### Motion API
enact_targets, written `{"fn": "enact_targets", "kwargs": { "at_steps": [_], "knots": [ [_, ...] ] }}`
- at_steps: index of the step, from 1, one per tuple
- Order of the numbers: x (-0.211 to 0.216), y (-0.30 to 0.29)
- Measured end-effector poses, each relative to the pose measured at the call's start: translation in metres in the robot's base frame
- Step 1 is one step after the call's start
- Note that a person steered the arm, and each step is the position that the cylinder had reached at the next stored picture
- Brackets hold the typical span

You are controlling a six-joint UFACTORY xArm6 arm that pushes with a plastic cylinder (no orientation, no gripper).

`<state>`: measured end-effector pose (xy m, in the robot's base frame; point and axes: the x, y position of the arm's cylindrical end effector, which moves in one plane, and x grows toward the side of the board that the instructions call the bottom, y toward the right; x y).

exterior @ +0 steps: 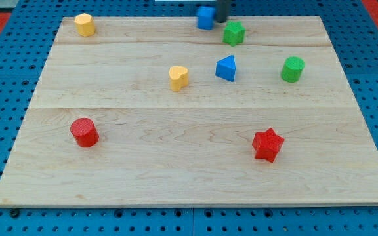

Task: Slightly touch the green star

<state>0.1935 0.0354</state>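
Note:
The green star (233,33) sits near the view's top edge of the wooden board (189,170), right of centre. My rod comes down from the top edge; its tip (221,19) is just up and left of the green star, between it and a blue cube (206,18). The tip looks very close to the star, and I cannot tell whether they touch.
A blue triangular block (226,68) and a green cylinder (293,69) lie below the star. A yellow heart (178,77) is mid-board, a yellow hexagon (84,25) top left, a red cylinder (84,132) lower left, a red star (268,145) lower right.

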Motion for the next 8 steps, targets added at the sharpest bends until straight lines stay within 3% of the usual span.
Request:
{"fn": "enact_targets", "kwargs": {
  "at_steps": [1, 2, 3, 5, 8],
  "knots": [
    [0.021, -0.073],
    [0.068, -0.116],
    [0.085, -0.118],
    [0.064, 0.007],
    [0.093, 0.054]
  ]
}}
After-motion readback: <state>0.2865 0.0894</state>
